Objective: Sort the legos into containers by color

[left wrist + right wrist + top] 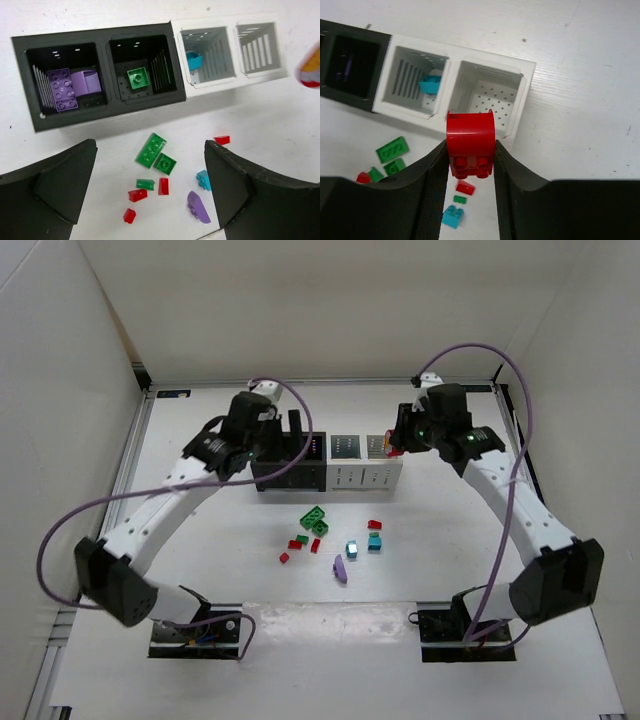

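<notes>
The left gripper [151, 150] hangs above the white worktop [200, 570], over the left end of the bins, its jaws spread wide with nothing between them.

Below it stands a row of four joined open-topped plastic cube bins [325, 475], two black on the left and two white on the right. The first black bin [20, 75] holds two purple pieces: a flat studded purple plate [62, 89] and a curved purple piece [87, 81]. The second black bin [174, 65] holds one square green brick [138, 77]. The first white bin [382, 85] holds one teal brick [431, 84]. The last white bin [520, 100] shows only its dotted floor.

The loose legos lie on the worktop in front of the row. There are three green legos [151, 149] close together, and a fourth tiny green lego [460, 199] lies further right, between a red one and a teal one. Four red legos [163, 186] are scattered among them. The two teal legos [351, 548] lie near each other. One curved purple lego [197, 206] lies nearest the arms.

The right gripper [470, 155] is closed on a fifth red piece, a round-topped red brick [470, 132], pinched between both fingers. It is held in the air at the right end of the row, by the last white bin.
</notes>
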Controlling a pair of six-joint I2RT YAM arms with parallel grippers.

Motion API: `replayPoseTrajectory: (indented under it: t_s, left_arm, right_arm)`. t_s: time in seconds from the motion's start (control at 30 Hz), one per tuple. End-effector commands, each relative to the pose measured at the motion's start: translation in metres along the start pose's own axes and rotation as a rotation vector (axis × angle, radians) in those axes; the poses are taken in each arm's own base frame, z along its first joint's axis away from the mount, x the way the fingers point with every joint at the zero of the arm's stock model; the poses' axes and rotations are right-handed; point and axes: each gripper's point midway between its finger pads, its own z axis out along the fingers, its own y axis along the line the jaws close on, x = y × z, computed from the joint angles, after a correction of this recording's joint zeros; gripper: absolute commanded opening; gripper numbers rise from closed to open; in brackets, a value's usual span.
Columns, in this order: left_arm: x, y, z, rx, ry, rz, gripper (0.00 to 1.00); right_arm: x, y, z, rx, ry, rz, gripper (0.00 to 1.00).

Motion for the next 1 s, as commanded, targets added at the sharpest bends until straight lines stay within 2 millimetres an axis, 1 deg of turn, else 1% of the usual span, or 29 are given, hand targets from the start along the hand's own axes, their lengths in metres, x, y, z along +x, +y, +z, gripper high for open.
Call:
replayPoseTrajectory:
  t_s: [0.0,0.03,0.07,0.1,0.13,0.17,0.2,0.27,0.33,0.37,0.4,0.53,0.63,0.7,0.73,0.77,0.87,0.9,0.93,0.97]
  left_arm:
    - [0.021,0.009,-0.029,-0.004,0.004,-0.046,1.00]
    - [0.026,0.010,-0.032,-0.003,0.008,-0.051,1.00]
    - [0.022,0.008,-0.047,0.015,-0.024,-0.065,1.00]
    - [0.040,0.019,-0.044,-0.016,0.013,-0.067,1.00]
    - [0.042,0.020,-0.049,-0.021,0.006,-0.090,1.00]
    - [0.051,0.025,-0.053,-0.034,0.023,-0.092,1.00]
    - [0.057,0.030,-0.053,-0.053,0.034,-0.099,1.00]
    - [0.065,0.033,-0.058,-0.057,0.047,-0.112,1.00]
    - [0.077,0.036,-0.056,-0.066,0.075,-0.119,1.00]
    - [0.078,0.037,-0.059,-0.065,0.074,-0.119,1.00]
    - [0.084,0.038,-0.059,-0.067,0.088,-0.120,1.00]
    - [0.091,0.041,-0.062,-0.071,0.099,-0.125,1.00]
    - [0.095,0.044,-0.062,-0.079,0.111,-0.124,1.00]
    - [0.099,0.046,-0.060,-0.093,0.127,-0.129,1.00]
    - [0.101,0.046,-0.061,-0.092,0.134,-0.126,1.00]
    - [0.101,0.046,-0.062,-0.095,0.136,-0.130,1.00]
    - [0.103,0.047,-0.064,-0.095,0.139,-0.135,1.00]
    - [0.102,0.047,-0.066,-0.092,0.131,-0.135,1.00]
    - [0.102,0.046,-0.067,-0.090,0.132,-0.134,1.00]
    - [0.103,0.047,-0.068,-0.095,0.131,-0.137,1.00]
  right_arm:
    - [-0.026,-0.009,0.013,0.069,-0.069,-0.035,0.00]
    - [-0.025,-0.010,0.019,0.076,-0.063,-0.037,0.00]
    - [-0.023,-0.009,0.023,0.073,-0.057,-0.040,0.00]
    - [-0.022,-0.010,0.030,0.075,-0.044,-0.042,0.00]
    - [-0.022,-0.009,0.033,0.075,-0.039,-0.046,0.00]
    - [-0.021,-0.008,0.036,0.079,-0.034,-0.056,0.00]
    - [-0.020,-0.008,0.037,0.091,-0.036,-0.060,0.00]
    - [-0.017,-0.008,0.046,0.105,-0.024,-0.076,0.00]
    - [-0.014,-0.005,0.052,0.101,-0.022,-0.075,0.00]
    - [-0.015,-0.004,0.054,0.099,-0.027,-0.074,0.00]
    - [-0.017,-0.003,0.055,0.100,-0.033,-0.077,0.00]
    - [-0.017,-0.003,0.061,0.135,-0.039,-0.081,0.00]
    - [-0.012,-0.002,0.064,0.144,-0.029,-0.088,0.17]
    - [-0.010,-0.003,0.067,0.149,-0.022,-0.089,0.25]
    - [-0.012,-0.001,0.066,0.145,-0.028,-0.079,0.28]
    - [-0.010,-0.003,0.066,0.156,-0.026,-0.075,0.28]
    - [-0.014,-0.005,0.068,0.158,-0.043,-0.058,0.28]
    - [-0.013,-0.005,0.068,0.159,-0.037,-0.056,0.33]
    - [-0.016,-0.004,0.068,0.153,-0.047,-0.055,0.37]
    - [-0.018,-0.005,0.067,0.157,-0.051,-0.049,0.38]
